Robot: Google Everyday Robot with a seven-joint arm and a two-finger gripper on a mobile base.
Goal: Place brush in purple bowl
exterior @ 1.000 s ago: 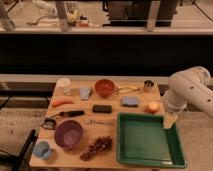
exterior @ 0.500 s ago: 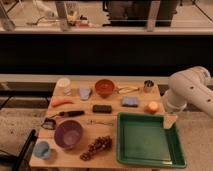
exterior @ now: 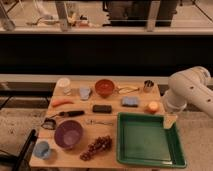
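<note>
One view only: the brush (exterior: pixel 64 115) lies on the left side of the wooden table (exterior: pixel 115 114), its dark head toward the left edge, just beyond the purple bowl (exterior: pixel 68 134) and apart from it. The gripper (exterior: pixel 170 121) hangs at the right, over the far right corner of the green tray (exterior: pixel 150 163), fingers spread and holding nothing

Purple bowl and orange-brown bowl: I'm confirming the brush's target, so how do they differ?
The purple bowl is larger and sits front-left; the orange-brown bowl is smaller and sits at the back. Both are round and upright. The end effector hangs over the green tray at its far right corner, away from both.
</note>
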